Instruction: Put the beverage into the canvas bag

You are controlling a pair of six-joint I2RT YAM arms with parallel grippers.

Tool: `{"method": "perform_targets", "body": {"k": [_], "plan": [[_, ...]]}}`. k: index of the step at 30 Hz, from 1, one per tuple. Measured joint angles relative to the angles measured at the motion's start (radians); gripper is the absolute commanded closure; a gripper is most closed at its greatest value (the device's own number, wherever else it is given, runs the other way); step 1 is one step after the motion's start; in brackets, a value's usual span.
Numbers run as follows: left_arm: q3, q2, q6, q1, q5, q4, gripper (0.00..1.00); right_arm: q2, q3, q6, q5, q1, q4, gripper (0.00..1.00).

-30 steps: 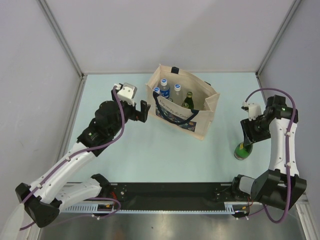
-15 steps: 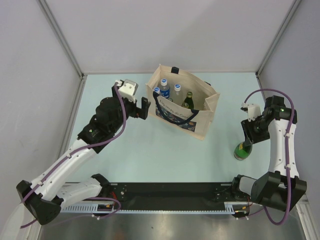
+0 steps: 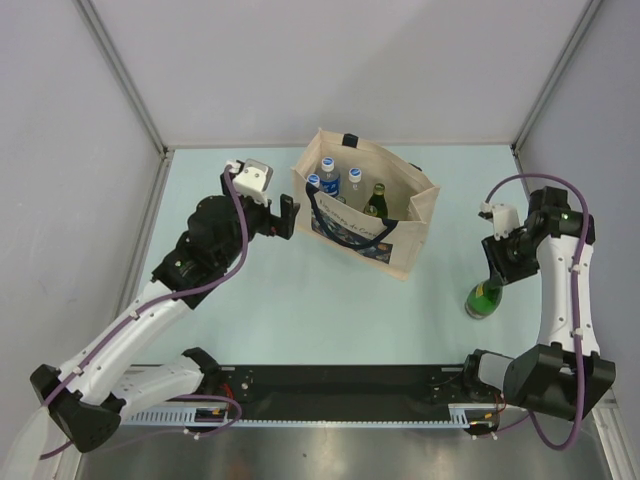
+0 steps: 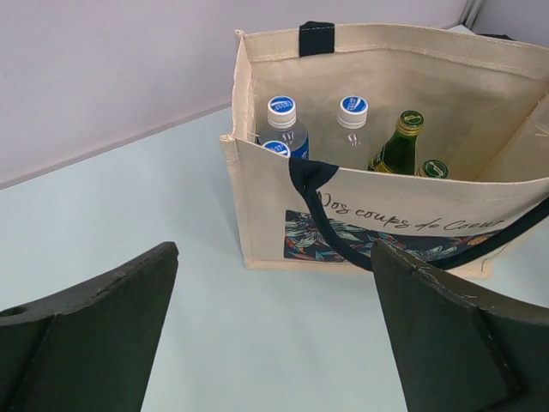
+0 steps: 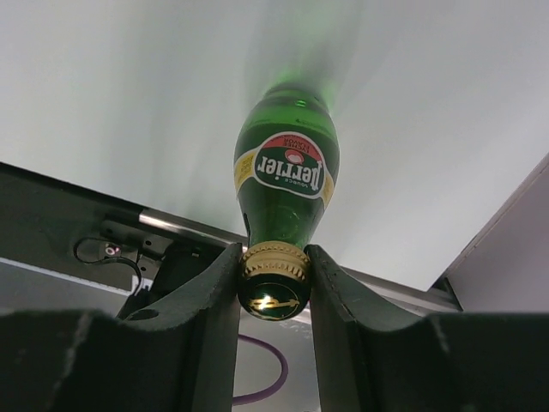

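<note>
Pale green table [image 3: 300,300], grey walls all round. The right gripper [image 5: 273,262] has its fingers pinched on the gold-foil neck of the green bottle [image 5: 287,184], one finger each side. The bottle stands upright on the table. The left gripper [image 3: 287,219] is spread wide with nothing between its fingers. The canvas bag [image 4: 257,197] sits just ahead of those fingertips, well apart from the right ones, with capped bottles [image 4: 352,129] standing inside
</note>
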Motion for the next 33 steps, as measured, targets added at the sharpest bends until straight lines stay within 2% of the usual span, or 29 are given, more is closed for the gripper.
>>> {"method": "perform_targets", "body": {"k": [8,25,33], "plan": [[0.000,-0.002,0.001,0.000,-0.001,-0.001,0.00,0.048,0.231,-0.038,-0.027,0.048,-0.039,1.00],[0.044,0.043,0.020,0.007,-0.004,-0.037,0.00,0.314,0.887,-0.024,-0.026,0.248,-0.078,1.00],[0.059,0.050,0.019,0.008,-0.006,-0.044,0.00,0.396,1.114,-0.015,-0.018,0.306,-0.094,1.00]]}}
